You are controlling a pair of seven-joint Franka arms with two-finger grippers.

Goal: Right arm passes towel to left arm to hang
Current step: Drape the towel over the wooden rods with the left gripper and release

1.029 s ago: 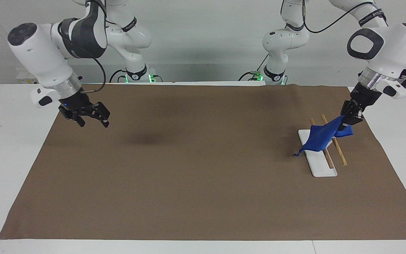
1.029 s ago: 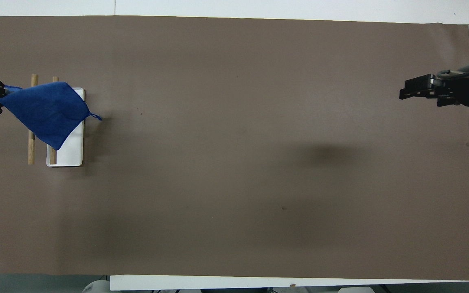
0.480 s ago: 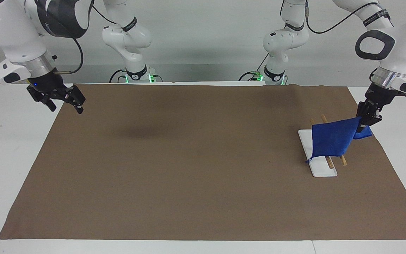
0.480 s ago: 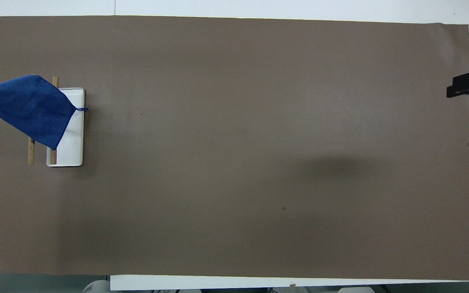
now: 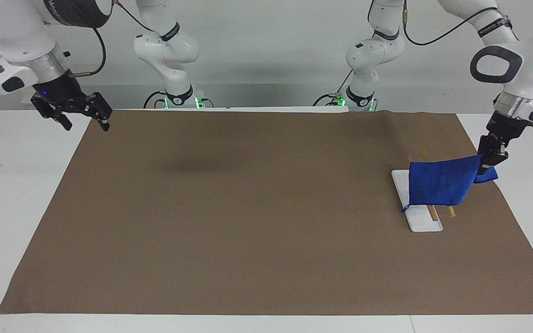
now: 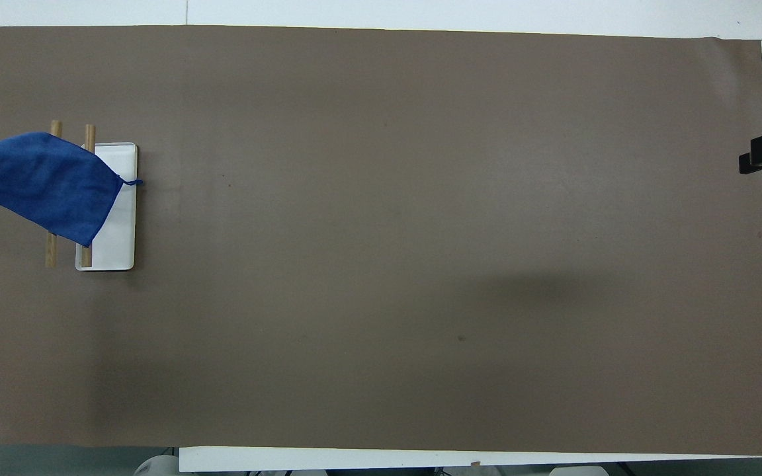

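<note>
Towel corner cut off at overhead edge; rack rods mostly hidden under towel.

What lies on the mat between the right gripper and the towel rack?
Nothing: in the facing view, bare brown mat runs from under the right gripper to the rack.

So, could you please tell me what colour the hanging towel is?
Royal blue towel, clearest in the facing view.

Matt cloth towel, wooden rods
</note>
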